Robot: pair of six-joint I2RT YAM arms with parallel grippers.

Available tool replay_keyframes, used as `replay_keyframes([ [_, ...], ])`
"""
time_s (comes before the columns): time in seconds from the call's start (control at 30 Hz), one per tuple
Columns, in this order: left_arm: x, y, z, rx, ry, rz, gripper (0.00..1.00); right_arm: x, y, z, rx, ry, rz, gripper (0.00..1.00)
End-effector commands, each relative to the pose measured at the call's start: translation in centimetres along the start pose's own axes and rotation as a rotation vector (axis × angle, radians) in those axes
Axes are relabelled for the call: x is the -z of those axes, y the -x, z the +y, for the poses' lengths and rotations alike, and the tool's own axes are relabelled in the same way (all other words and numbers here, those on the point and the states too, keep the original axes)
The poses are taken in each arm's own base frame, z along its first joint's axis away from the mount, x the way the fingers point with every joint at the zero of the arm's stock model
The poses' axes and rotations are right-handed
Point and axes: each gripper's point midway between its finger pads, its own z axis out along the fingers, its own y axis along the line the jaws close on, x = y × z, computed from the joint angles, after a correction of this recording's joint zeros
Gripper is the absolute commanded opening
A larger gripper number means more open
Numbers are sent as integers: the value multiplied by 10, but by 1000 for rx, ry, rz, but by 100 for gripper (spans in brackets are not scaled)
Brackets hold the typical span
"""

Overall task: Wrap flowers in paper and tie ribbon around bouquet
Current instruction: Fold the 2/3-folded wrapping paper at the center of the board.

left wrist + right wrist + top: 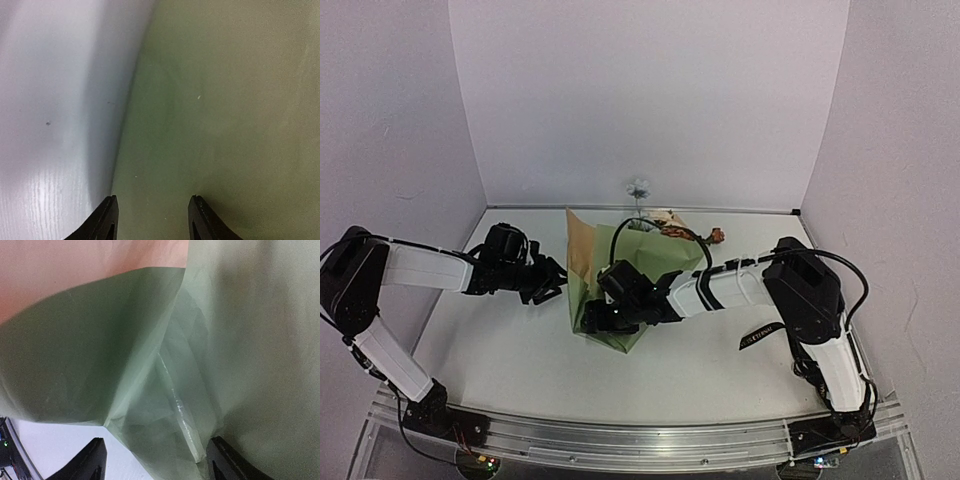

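Note:
The olive-green paper [620,338] lies folded at mid-table, its tan reverse [582,245] turned up at the back left. Blooms of the flowers [667,227] stick out at its far end; the stems are hidden inside. My left gripper [552,282] is at the paper's left edge, and in the left wrist view it [154,217] is open over the green sheet [225,100]. My right gripper [592,318] sits on the paper's near part, open [157,456], with a folded ridge of paper [180,415] between its fingers. The black ribbon [760,335] lies by the right arm.
White walls close in the table at the back and on both sides. A rust-brown bloom [718,237] pokes out beside the right arm's cable. Bare white tabletop [500,350] shows in front of the left arm.

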Motion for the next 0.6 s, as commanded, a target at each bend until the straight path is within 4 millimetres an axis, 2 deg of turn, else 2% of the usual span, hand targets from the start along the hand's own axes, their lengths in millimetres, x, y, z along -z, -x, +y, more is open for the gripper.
replay_keyframes([
  [0.0, 5, -1, -39, -143, -153, -28, 53, -26, -113, -95, -58, -268, 337, 65],
  [0.17, -5, -14, -36, -184, -179, -3, 56, -25, -112, -96, -71, -270, 336, 58],
  [0.33, -23, -25, -31, -200, -187, 45, 48, -16, -106, -94, -76, -269, 321, 49],
  [0.57, -34, -27, -34, -204, -205, 67, 39, 12, -78, -70, -32, -175, 221, 42],
])
